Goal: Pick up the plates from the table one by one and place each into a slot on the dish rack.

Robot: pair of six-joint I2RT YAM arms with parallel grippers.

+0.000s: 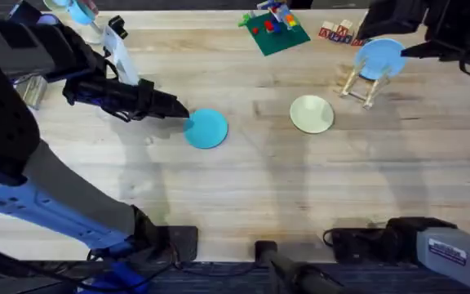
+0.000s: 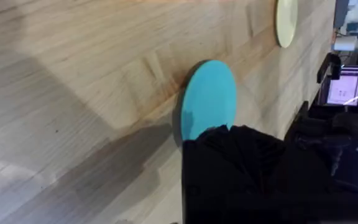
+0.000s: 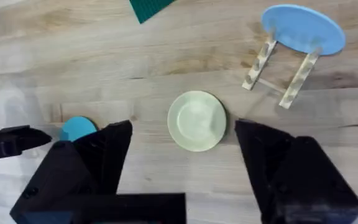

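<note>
Overhead: blue plate (image 1: 379,57) already in rack (image 1: 364,84); teal plate (image 1: 206,128), yellow plate (image 1: 312,113) left on bench (image 1: 243,188). Left jaws at teal edge, shut, grip unclear; right jaws spread wide.

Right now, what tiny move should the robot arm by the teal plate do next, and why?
Probably open the left gripper, ease it down and close on the rim of the teal plate. Its tip sits right at that plate's edge, and the plate lies flat on the table, not yet lifted. Its jaws are shut. The dish rack already holds a sky-blue plate.
</note>
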